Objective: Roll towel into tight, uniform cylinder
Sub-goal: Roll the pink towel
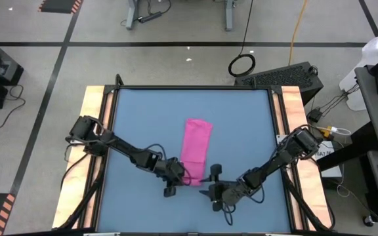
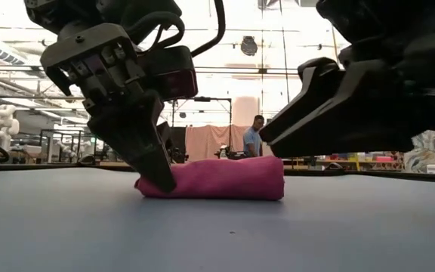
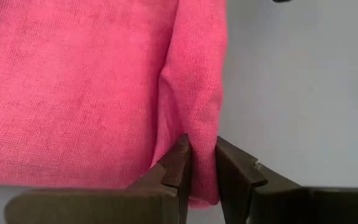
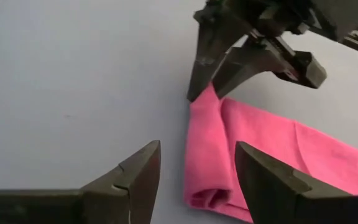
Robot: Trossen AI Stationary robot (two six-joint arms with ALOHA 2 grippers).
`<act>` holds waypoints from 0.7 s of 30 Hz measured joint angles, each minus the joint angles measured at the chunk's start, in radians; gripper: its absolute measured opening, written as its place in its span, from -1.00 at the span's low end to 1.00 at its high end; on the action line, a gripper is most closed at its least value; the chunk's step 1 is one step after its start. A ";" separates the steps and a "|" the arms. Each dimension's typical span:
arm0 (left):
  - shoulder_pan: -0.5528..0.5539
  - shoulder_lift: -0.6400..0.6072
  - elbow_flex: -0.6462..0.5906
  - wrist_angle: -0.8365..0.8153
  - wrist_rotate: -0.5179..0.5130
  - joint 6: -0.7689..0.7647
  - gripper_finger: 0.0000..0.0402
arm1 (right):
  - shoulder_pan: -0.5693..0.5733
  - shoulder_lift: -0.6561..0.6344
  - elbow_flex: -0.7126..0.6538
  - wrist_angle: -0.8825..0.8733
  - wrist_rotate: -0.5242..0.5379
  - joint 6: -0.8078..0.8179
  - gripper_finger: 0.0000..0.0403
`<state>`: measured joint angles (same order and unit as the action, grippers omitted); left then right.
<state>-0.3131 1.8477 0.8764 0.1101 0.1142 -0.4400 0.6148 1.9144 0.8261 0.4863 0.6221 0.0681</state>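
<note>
Left gripper [image 3: 204, 165] pinched towel [image 1: 196, 149] corner, first roll starting. Right gripper [image 4: 197, 168] open, empty, just beside; next, grasp opposite corner.

Robotics lab, taped concrete floor [image 1: 38, 72], blue test table [image 1: 241, 124] on a wooden frame, keyboard [image 1: 277, 77] and cables alongside, open workshop hall behind, person [image 2: 254, 136] standing at benches.

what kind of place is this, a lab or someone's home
Most likely a robotics lab or workshop, not a home. A blue table stands on a grey floor marked with tape lines, with cables and a keyboard beside it. Behind the table is a large open hall with racks and a person.
</note>
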 joint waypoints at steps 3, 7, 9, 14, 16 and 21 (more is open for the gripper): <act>0.007 0.000 0.000 0.000 0.016 0.000 -0.67 | -0.008 0.008 0.001 -0.005 -0.002 0.034 -0.03; 0.008 0.000 0.000 0.000 0.017 0.001 -0.67 | -0.020 0.039 0.000 0.009 0.002 0.044 -0.03; 0.008 0.000 0.000 0.000 0.017 0.001 -0.67 | -0.022 0.052 0.001 0.020 0.000 0.050 -0.03; 0.008 0.000 0.001 0.000 0.017 0.001 -0.67 | -0.028 0.065 0.000 0.018 0.000 0.090 -0.03; 0.008 0.000 0.001 0.000 0.017 0.001 -0.67 | -0.027 0.065 0.001 0.013 0.000 0.110 -0.03; 0.007 0.000 0.001 0.000 0.016 0.001 -0.67 | -0.027 0.065 0.001 0.008 -0.001 0.160 -0.05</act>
<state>-0.3058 1.8477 0.8772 0.1101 0.1299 -0.4389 0.5879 1.9793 0.8268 0.4944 0.6212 0.2276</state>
